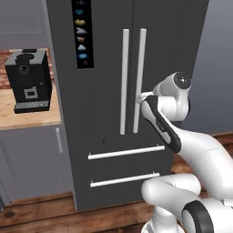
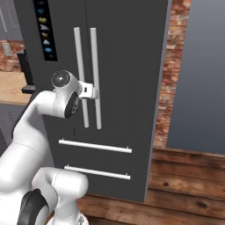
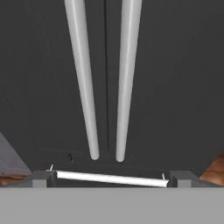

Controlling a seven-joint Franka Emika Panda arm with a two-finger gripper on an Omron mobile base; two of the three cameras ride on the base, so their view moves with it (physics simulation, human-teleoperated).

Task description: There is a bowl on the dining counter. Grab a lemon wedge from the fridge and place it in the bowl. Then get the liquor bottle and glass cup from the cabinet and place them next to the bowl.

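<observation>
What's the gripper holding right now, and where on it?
Nothing. The gripper is open, at the fridge's right vertical handle.

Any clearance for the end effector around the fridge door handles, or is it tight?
Tight between the two long handles: only a narrow gap at the door seam. Free door face lies left of them up to the icon panel, and right of them to the fridge edge. The open end effector sits at the right handle.
</observation>
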